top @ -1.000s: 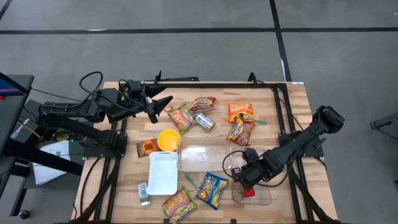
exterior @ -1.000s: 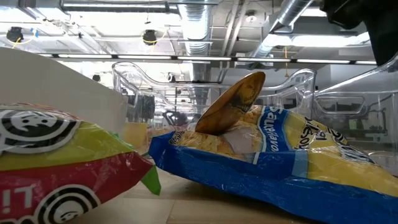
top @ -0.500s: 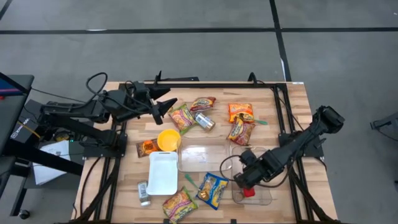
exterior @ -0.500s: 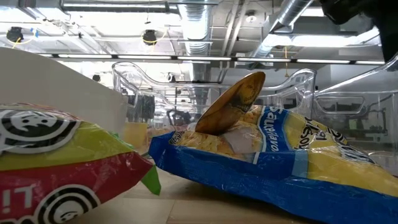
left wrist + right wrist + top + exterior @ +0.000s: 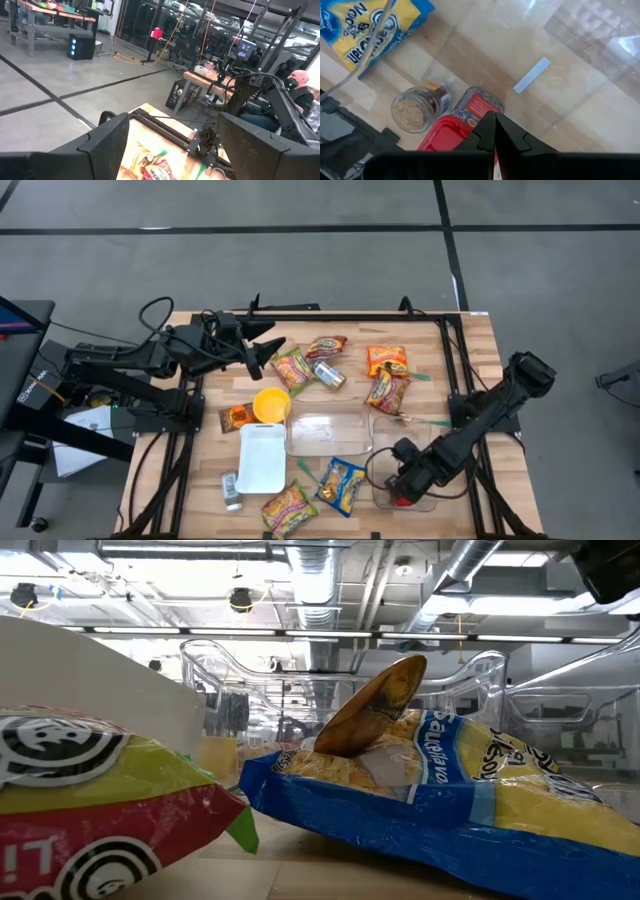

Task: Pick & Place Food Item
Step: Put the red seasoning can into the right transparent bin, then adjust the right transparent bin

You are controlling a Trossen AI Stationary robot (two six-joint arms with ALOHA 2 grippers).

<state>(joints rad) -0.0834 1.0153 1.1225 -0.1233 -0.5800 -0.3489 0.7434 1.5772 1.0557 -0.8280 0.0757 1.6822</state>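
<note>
My right gripper (image 5: 403,483) points down into a clear plastic container (image 5: 434,502) near the table's front right, its fingers shut (image 5: 491,125). Under the fingertips lies a red tin (image 5: 479,106), with a small glass jar (image 5: 420,107) beside it. A blue and yellow snack packet (image 5: 367,30) lies on the wood just outside the container. My left gripper (image 5: 265,350) hangs level and open above the table's far left, with nothing between its fingers (image 5: 175,150). My right gripper comes from above, pointing steeply down, with its shut fingertips (image 5: 487,122) over the red tin's labelled end (image 5: 481,102). The fingers themselves hide the spot, so I cannot tell whether they touch the tin, which lies flat on the container's floor.
Several snack packets (image 5: 290,368) (image 5: 386,360) (image 5: 290,508), a can (image 5: 329,375), a yellow bowl (image 5: 271,404), a white tray (image 5: 262,458) and a second clear container (image 5: 328,435) are spread over the table. The low view is filled by two packets (image 5: 450,800) (image 5: 100,800).
My right gripper has moved toward the table's near edge and down, deeper into the clear container toward the red tin, rolling about its own axis as it went. The tin has shifted toward the near edge; the packets lie where they were.
</note>
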